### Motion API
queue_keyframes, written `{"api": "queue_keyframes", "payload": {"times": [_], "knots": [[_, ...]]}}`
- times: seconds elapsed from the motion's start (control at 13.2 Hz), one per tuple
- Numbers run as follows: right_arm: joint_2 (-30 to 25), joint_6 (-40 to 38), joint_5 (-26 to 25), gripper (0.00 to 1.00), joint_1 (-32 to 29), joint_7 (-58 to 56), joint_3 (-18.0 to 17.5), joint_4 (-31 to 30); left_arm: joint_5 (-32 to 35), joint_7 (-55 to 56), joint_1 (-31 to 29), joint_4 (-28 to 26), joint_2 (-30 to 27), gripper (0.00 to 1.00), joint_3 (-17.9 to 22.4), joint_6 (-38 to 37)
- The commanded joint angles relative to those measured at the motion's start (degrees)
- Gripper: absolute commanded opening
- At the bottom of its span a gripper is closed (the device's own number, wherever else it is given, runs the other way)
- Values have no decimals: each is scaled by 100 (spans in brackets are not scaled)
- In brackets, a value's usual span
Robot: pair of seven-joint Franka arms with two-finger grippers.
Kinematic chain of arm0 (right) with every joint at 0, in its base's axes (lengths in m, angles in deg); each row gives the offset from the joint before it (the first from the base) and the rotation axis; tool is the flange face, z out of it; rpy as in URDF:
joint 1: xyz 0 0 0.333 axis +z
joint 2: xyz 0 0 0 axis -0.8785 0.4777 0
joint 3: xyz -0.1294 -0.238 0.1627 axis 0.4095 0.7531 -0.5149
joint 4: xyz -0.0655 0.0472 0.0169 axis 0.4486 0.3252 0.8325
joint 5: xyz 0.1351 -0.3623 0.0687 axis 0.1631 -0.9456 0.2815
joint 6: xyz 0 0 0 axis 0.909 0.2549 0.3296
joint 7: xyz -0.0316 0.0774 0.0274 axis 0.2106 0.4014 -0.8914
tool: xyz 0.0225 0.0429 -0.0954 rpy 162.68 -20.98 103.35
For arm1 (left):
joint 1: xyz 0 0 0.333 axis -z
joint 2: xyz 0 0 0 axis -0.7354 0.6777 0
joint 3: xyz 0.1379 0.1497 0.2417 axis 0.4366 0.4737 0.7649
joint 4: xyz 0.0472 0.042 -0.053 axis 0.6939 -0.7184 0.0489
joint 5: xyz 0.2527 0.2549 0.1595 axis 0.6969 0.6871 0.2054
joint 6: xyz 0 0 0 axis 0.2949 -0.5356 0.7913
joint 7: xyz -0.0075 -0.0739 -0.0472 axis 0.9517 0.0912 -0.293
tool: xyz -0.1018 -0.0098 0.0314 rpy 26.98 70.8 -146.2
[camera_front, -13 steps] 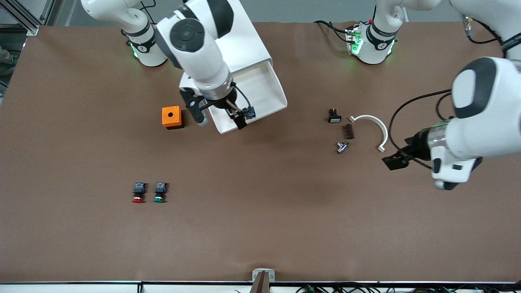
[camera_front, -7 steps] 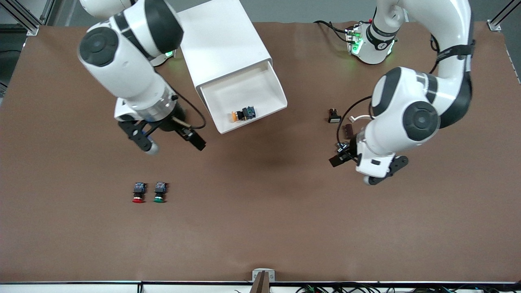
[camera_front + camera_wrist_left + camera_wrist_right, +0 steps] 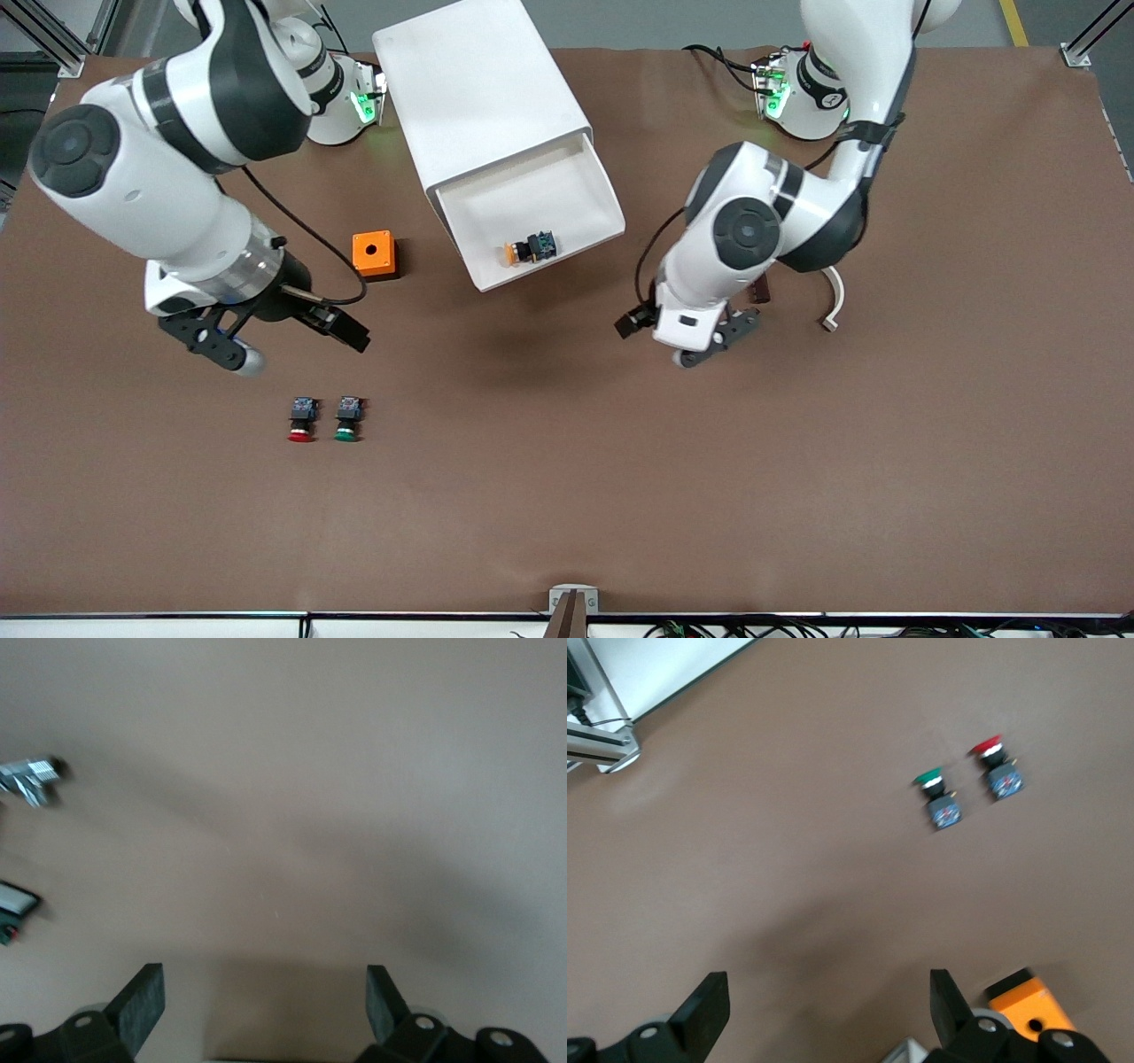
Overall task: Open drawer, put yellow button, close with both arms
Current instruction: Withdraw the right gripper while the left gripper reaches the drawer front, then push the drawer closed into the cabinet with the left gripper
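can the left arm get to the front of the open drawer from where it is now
Probably yes. The left gripper hangs open and empty over bare table, toward the left arm's end from the drawer. Nothing lies between them; the yellow button sits inside, clear of the front wall.

Three push-buttons sit in view: one yellow button [image 3: 527, 249] inside the open drawer [image 3: 580, 199], plus one red-capped button [image 3: 302, 419] and one green-capped button [image 3: 347, 418] on the table [image 3: 567, 496]. One orange cube [image 3: 374, 254], one white cabinet [image 3: 478, 97], two arms.
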Motion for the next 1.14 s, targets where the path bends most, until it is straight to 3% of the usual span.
{"api": "queue_keyframes", "payload": {"times": [0.0,0.61,0.76,1.06], "knots": [[-13,-276,-22,100,-673,-988,-104,62,88,437,425,224,263,100,16,60],[-592,-708,-382,100,-1694,-3407,-95,-157,71,1063,1385,277,343,100,-72,-388],[-934,-708,-644,100,-1712,-3513,-95,-314,27,1116,1385,277,474,100,-387,-406],[-1542,-717,-681,100,-1721,-3602,-95,-781,27,1406,1385,286,493,100,-809,-415]]}}
